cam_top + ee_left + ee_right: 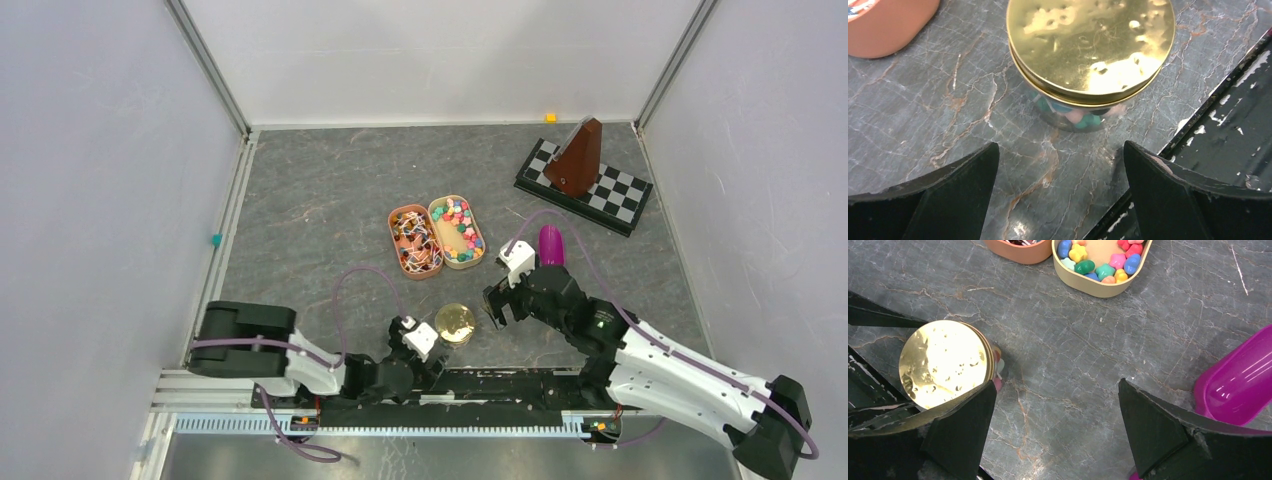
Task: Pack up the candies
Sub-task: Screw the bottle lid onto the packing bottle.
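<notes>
The candies (pixel 457 226), tiny star-like pieces in mixed bright colours, lie in a cream oval tray (pixel 476 250); the right wrist view shows them (pixel 1105 271) at the top. More candies (pixel 1079 116) show through the glass of a jar with a gold lid (pixel 455 322) on it. My left gripper (pixel 433 358) is open just short of the jar (pixel 1090 45), nothing between its fingers. My right gripper (pixel 497 305) is open over bare table, the jar (pixel 945 362) to its left and a purple scoop (pixel 1243 382) to its right.
An orange-brown oval tray (pixel 415 240) of lollipops sits left of the cream tray. The purple scoop (pixel 551 245) lies by the right arm. A chequered board (pixel 615 200) with a brown metronome (pixel 578 155) stands at the back right. The black base rail (pixel 1228 125) runs beside the jar.
</notes>
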